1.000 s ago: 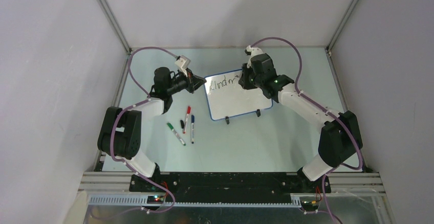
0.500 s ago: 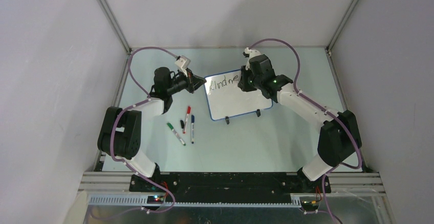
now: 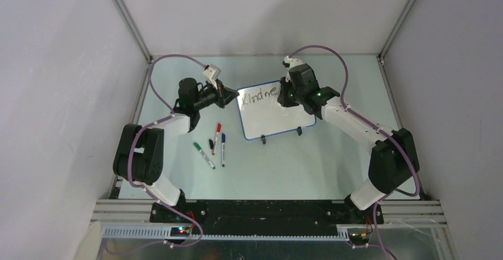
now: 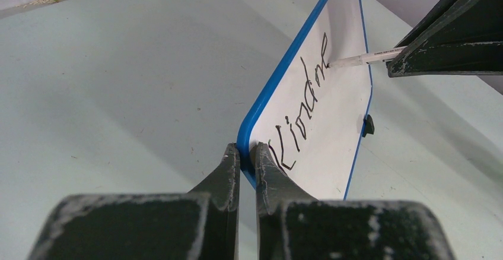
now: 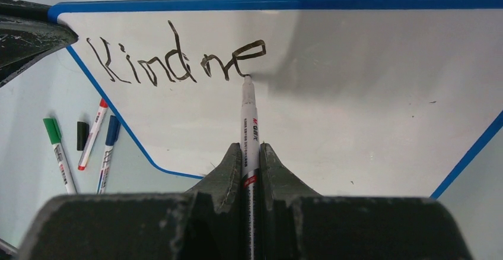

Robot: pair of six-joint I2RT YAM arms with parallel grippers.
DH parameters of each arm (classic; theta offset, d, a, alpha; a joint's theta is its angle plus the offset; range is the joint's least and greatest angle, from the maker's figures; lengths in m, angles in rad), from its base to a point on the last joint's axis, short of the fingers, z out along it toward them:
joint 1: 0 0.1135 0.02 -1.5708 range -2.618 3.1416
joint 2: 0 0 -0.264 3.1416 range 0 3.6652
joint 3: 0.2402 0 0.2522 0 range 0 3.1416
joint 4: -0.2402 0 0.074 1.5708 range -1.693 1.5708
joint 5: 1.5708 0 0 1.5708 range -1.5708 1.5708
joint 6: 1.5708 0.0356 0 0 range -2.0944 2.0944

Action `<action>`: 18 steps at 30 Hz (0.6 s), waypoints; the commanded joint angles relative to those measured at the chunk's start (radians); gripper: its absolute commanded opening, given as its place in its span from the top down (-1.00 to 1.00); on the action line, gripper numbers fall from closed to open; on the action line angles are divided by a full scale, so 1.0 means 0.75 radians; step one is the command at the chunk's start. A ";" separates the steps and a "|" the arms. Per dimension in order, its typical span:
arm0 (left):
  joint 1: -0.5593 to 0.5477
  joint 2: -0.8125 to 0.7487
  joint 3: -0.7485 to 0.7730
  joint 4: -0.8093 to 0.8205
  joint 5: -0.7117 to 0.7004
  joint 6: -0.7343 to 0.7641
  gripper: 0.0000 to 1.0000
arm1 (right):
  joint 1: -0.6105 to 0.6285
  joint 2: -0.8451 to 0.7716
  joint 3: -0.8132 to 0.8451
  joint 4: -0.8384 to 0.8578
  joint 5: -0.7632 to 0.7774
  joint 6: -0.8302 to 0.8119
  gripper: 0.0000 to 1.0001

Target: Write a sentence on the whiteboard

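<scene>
**Marker tip at the last "e" of "Kindne"**

In the top view the left arm rises from its base at lower left, folds at an elbow at the left of the frame and runs up and right. Its left gripper point(image 4: 246, 152) is pinched together on the blue rim at the upper left corner of the whiteboard point(image 3: 273, 117). The right arm climbs from lower right, bends at the right of the frame and stretches up and left to the board's upper right part. The right gripper point(image 5: 250, 150) is clamped on a white-barrelled marker point(image 5: 248, 117), which points straight out from between the fingers with its tip touching the board.

The whiteboard sits in the upper centre of the top view, on the pale bench point(image 3: 332, 159), propped at a tilt on two small black feet along its lower edge. It is glossy white with a thin blue rim and rounded corners. The sentence point(image 5: 178, 64) so far reads "Kindne" in thin black strokes along the top edge, and the marker tip rests just under the last "e".

Left of the board lie a green marker point(image 3: 203, 155), a red marker point(image 3: 216, 138), a blue marker point(image 3: 223, 149) and a black cap point(image 3: 211, 143).
</scene>
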State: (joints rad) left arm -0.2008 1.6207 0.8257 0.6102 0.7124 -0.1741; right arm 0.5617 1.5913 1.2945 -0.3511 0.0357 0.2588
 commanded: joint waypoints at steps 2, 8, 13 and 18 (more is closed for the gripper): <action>-0.016 -0.018 -0.038 -0.077 -0.046 0.102 1.00 | -0.030 -0.038 0.017 0.003 0.077 0.002 1.00; -0.016 -0.019 -0.036 -0.077 -0.047 0.103 1.00 | -0.035 -0.054 0.018 0.028 0.051 0.001 1.00; -0.015 -0.016 -0.036 -0.078 -0.048 0.103 1.00 | -0.034 -0.083 0.017 0.038 0.010 0.001 1.00; -0.016 -0.016 -0.035 -0.079 -0.047 0.102 1.00 | -0.035 -0.128 0.017 0.031 -0.008 -0.004 1.00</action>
State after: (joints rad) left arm -0.2008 1.6196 0.8257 0.6098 0.7136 -0.1741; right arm 0.5407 1.5642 1.2938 -0.3538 0.0368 0.2611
